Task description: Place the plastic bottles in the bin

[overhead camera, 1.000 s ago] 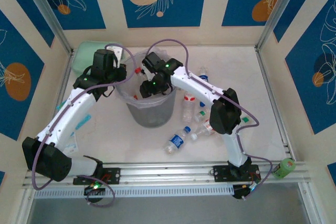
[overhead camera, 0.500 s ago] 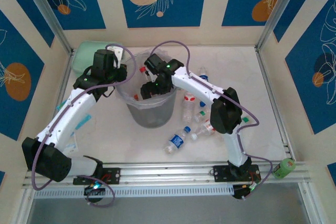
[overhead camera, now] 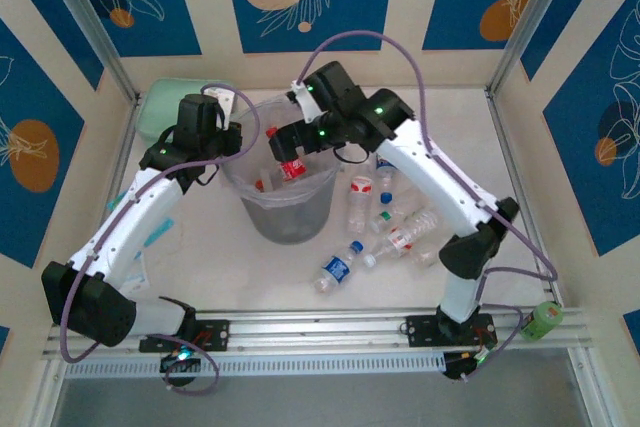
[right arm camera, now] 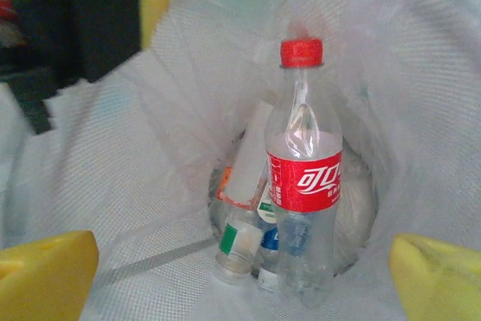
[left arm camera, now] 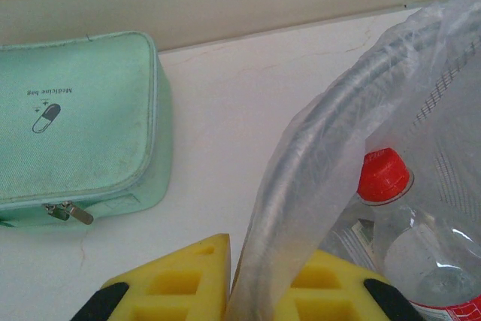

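Print on the mint-green pouch (left arm camera: 75,118), out at nine o'clock in the left wrist view: small dark letters (left arm camera: 49,94), upside down, reading "Medicine bag". At six o'clock of them sits a little capsule sign (left arm camera: 46,117).

Over to the right wrist view. The red-capped bottle (right arm camera: 304,261) stands in the bin (right arm camera: 150,155), and its red label (right arm camera: 304,180) carries white Chinese characters, "可口". At seven o'clock of it, the smaller bottles (right arm camera: 240,242) wear green and blue labels, too small to read.

You are seeing the left gripper (left arm camera: 259,287) pinching the bin (left arm camera: 338,110) rim and its bag liner; a red-capped bottle (left arm camera: 398,223) is sitting inside, and a mint-green pouch (left arm camera: 75,118) is lying on the tabletop (left arm camera: 225,103).
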Robot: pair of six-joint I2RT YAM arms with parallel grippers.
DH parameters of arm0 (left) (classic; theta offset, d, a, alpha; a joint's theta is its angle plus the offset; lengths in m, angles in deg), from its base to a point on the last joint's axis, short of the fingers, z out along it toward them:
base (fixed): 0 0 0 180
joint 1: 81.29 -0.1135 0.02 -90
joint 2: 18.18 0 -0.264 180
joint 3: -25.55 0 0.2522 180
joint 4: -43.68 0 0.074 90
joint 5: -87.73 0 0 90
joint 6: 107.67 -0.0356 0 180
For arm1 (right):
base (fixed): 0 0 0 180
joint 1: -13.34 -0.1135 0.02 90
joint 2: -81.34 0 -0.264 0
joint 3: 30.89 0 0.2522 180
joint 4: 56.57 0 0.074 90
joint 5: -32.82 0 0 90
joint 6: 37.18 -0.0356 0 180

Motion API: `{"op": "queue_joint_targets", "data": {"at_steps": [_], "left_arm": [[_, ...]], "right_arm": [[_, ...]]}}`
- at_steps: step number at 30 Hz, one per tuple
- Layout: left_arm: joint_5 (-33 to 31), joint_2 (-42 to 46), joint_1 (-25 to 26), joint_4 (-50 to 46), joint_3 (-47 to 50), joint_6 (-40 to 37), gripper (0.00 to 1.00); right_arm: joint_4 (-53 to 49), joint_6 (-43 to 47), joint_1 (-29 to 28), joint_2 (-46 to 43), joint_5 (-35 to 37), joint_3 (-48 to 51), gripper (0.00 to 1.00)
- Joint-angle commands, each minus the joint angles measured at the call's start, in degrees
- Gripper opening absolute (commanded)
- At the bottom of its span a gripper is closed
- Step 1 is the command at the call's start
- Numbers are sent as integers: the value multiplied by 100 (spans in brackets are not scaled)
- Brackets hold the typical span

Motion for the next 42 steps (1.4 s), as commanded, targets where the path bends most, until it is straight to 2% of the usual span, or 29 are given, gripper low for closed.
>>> {"op": "queue_joint_targets", "data": {"at_steps": [1,5,8,11,14,18,27,31,42], "left_arm": [[18,-232,80,-339,260,-141,0],[7,-248,82,-334,260,-132,0],[-91,-266,80,-343,263,-146,0],[-55,-234,80,-334,261,-142,0],[26,-208,81,-325,259,-115,0],[101,-206,80,-334,244,-75,0],[56,-141,98,-343,243,-93,0],[-31,-178,102,-352,243,-137,0],[70,-86,130,-354,226,-124,0]], "right_arm": [[-31,102,213,-444,103,200,99],[535,47,781,-1189,99,1146,99],[746,-234,1644,-1723,131,1931,99],[893,-592,2680,-2096,-236,2697,99],[1095,-667,3200,-2165,-332,3380,99],[1272,-781,3365,-1624,-81,3754,99],[1121,-983,3373,649,-304,3066,99],[1517,-1026,3290,1027,-481,3091,99],[1978,-1001,3339,1743,-170,3036,100]]}}
